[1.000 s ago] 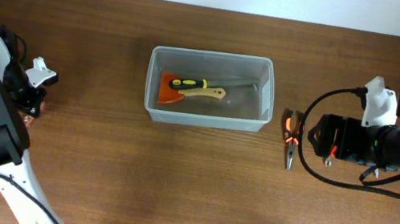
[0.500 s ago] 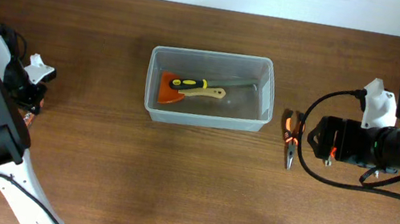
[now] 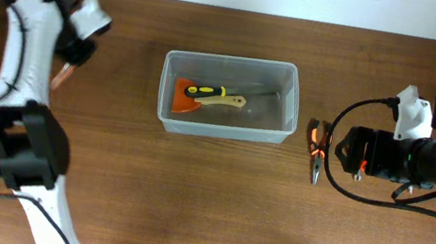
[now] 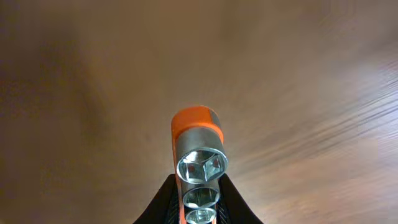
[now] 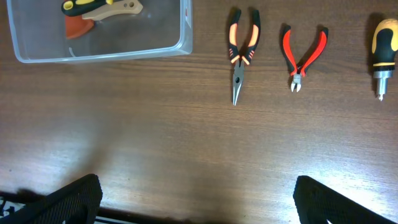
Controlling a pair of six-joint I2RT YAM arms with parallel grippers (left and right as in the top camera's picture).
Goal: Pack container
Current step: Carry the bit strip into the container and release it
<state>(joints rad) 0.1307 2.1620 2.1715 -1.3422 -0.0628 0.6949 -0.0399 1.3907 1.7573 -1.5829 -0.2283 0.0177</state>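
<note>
Your left gripper is pinched on an orange socket rail. Its black fingers press both sides of the rail, and three steel sockets sit in a row on it, open ends facing the wrist camera. Past the rail, that view shows only blurred brown table with nothing in the way.

Your right gripper is spread wide with nothing between its fingers, and it hangs over bare wood. Just ahead of it lie the long-nose pliers with black and orange handles. The red cutters lie beside them, and a yellow and black screwdriver is at the edge of that view.

The container sits on the middle of the table between your two arms. It is well apart from the left arm, toward that arm's right. From the right gripper it lies beyond the long-nose pliers, which rest just beside its short wall. Inside it are an orange scraper and a yellow and black handled tool.
</note>
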